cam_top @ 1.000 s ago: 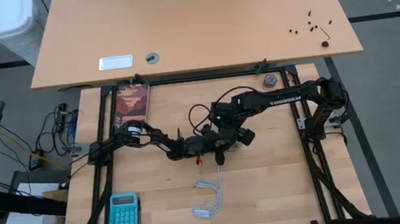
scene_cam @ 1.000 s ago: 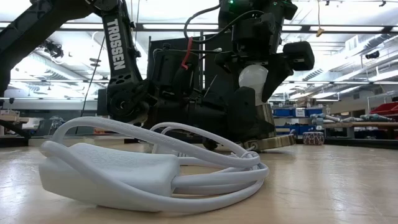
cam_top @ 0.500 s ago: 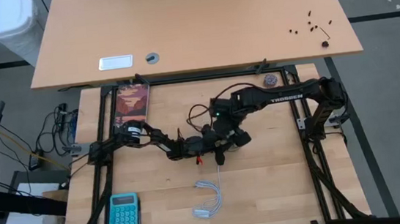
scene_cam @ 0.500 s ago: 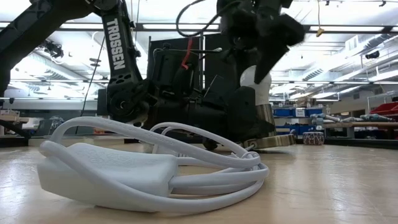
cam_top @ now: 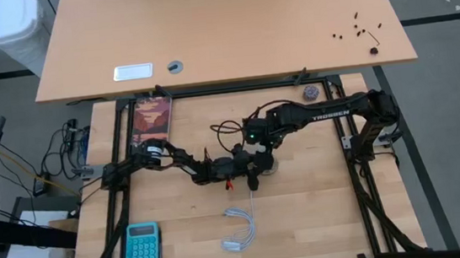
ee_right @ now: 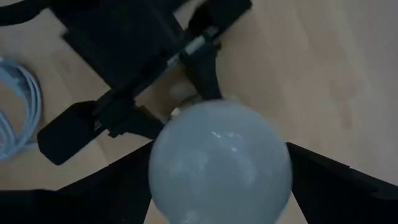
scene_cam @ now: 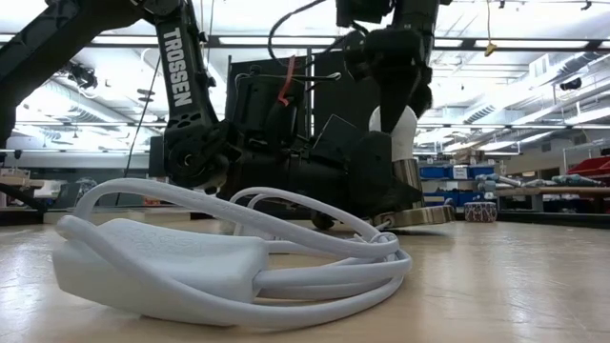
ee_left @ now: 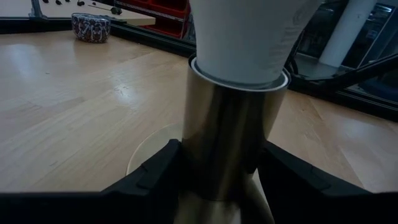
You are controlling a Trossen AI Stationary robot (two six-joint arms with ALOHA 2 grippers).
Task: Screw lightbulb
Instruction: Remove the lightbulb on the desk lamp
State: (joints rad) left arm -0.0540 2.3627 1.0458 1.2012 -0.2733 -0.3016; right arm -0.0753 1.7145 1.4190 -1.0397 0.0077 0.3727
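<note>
The lightbulb (scene_cam: pixel 400 124) stands upright in a shiny metal socket (ee_left: pixel 227 146) near the middle of the bench (cam_top: pixel 322 205). The right pincer (ee_right: pixel 217 186) reaches down over it, fingers on both sides of the glass. The left pincer (ee_left: pixel 217 180) holds the socket tight. A white cord (scene_cam: pixel 219 257) lies nearer the front edge.

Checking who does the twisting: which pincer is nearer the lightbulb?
Right. The right pincer closes around the lightbulb itself from above, while the left pincer clamps the metal socket just beneath the bulb.
</note>
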